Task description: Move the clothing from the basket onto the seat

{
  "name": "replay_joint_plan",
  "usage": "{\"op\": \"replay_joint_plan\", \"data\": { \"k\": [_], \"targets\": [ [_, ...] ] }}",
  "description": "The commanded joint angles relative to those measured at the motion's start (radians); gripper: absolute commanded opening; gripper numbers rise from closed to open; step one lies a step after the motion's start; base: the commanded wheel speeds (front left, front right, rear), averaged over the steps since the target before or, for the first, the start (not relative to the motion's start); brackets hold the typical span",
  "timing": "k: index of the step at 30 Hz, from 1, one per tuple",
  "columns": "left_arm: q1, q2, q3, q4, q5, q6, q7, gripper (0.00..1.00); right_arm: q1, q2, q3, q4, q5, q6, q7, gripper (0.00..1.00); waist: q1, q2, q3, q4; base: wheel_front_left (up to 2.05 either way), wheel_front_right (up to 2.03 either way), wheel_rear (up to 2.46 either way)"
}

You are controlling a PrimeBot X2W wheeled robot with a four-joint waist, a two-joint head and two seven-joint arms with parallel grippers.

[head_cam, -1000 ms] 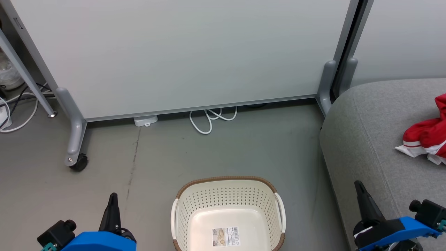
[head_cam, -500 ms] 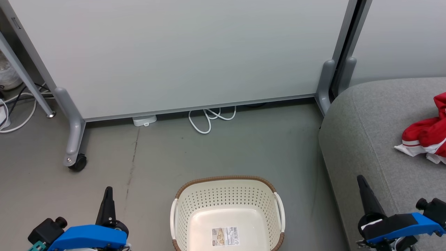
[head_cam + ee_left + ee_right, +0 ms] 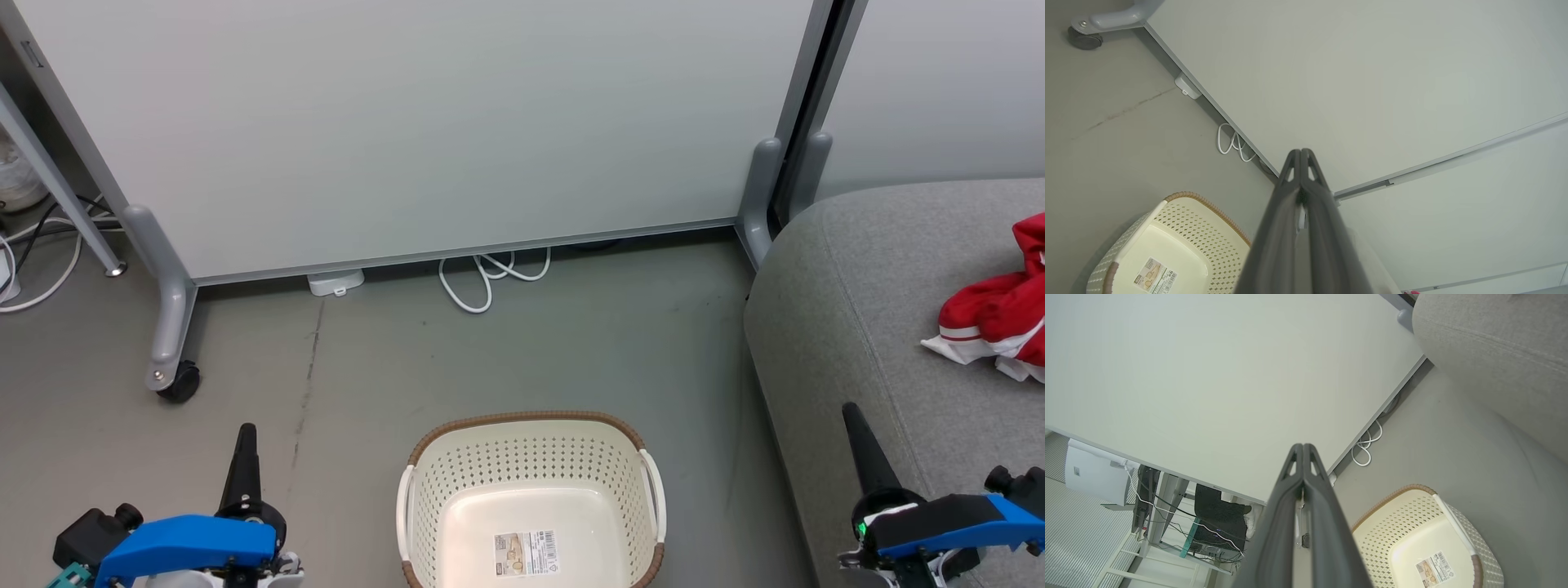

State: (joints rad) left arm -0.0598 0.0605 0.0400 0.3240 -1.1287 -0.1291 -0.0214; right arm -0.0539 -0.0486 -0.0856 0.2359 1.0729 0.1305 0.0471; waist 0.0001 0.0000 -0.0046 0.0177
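Basically done: basket [image 3: 522, 419] empty, clothing [image 3: 992, 314] lies on the seat [image 3: 857, 310], ahead-right of the nearer right gripper [image 3: 854, 418]; it and left gripper [image 3: 244, 437] both pressed together, holding nothing.

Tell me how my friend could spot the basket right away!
Find the big pale wheeled partition; on the grey floor in front of it, just left of the grey sofa, sits the basket. It is cream plastic dotted with little holes, with a brown rim, white handles and a sticker on its bottom, and nothing else nearby looks like that.
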Motion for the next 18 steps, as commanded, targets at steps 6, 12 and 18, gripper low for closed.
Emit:
{"op": "replay_joint_plan", "data": {
  "k": [6,12,18],
  "targets": [
    [-0.027,0.001,0.016,-0.023,-0.079,-0.002,0.023,0.00,-0.030,-0.002,-0.007,-0.005,0.091,0.000,0.013,0.00,-0.0001,0.0000,0.001,-0.002,0.00,0.00,0.00],
    [-0.031,0.000,0.025,-0.032,-0.132,-0.002,0.039,0.00,-0.035,-0.002,-0.010,-0.004,0.150,0.000,0.020,0.00,-0.0001,0.0000,0.002,-0.004,0.00,0.00,0.00],
    [-0.035,-0.002,0.033,-0.039,-0.183,-0.002,0.053,0.00,-0.039,-0.002,-0.012,-0.002,0.206,0.000,0.027,0.00,-0.0001,0.0000,0.002,-0.005,0.00,0.00,0.00]
  ]
}}
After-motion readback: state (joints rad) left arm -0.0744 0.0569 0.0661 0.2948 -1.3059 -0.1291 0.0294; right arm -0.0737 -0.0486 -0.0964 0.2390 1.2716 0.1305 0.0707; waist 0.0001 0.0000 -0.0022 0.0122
